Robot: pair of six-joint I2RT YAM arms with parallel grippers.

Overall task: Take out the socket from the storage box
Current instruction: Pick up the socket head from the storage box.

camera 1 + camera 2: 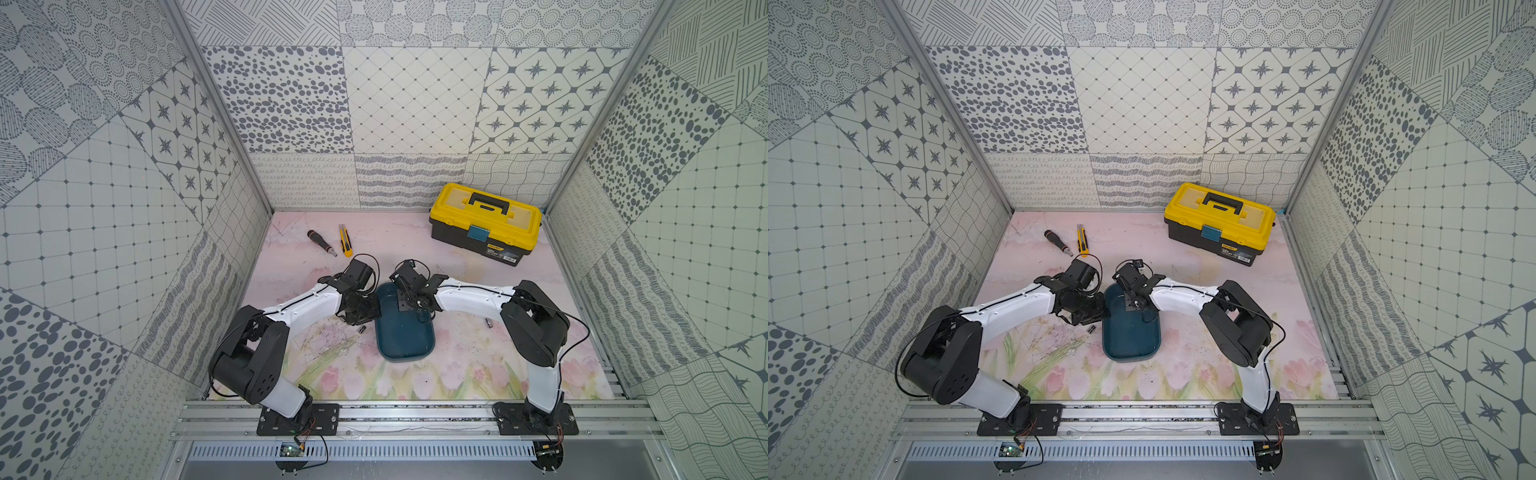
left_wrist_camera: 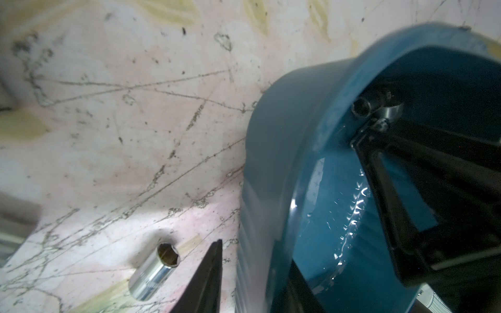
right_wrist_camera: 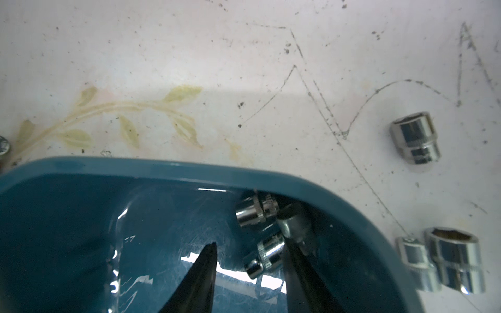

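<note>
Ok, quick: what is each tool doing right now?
Left tool: part open at the storage box wall.
Right tool: open around a small socket inside it.

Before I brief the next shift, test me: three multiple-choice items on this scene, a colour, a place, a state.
1. Handled plastic toolbox, lid colour: A red; B yellow; C white.
2. Large shiny hex socket, left wrist view: A in the dark teal plastic storage box; B on the floral mat; C on the toolbox.
3. Right gripper: A shut on the toolbox handle; B above the mat; C open astride a small socket in the storage box.
B, top plainly yellow; B, outside the box's wall; C, fingers flank it.
</note>
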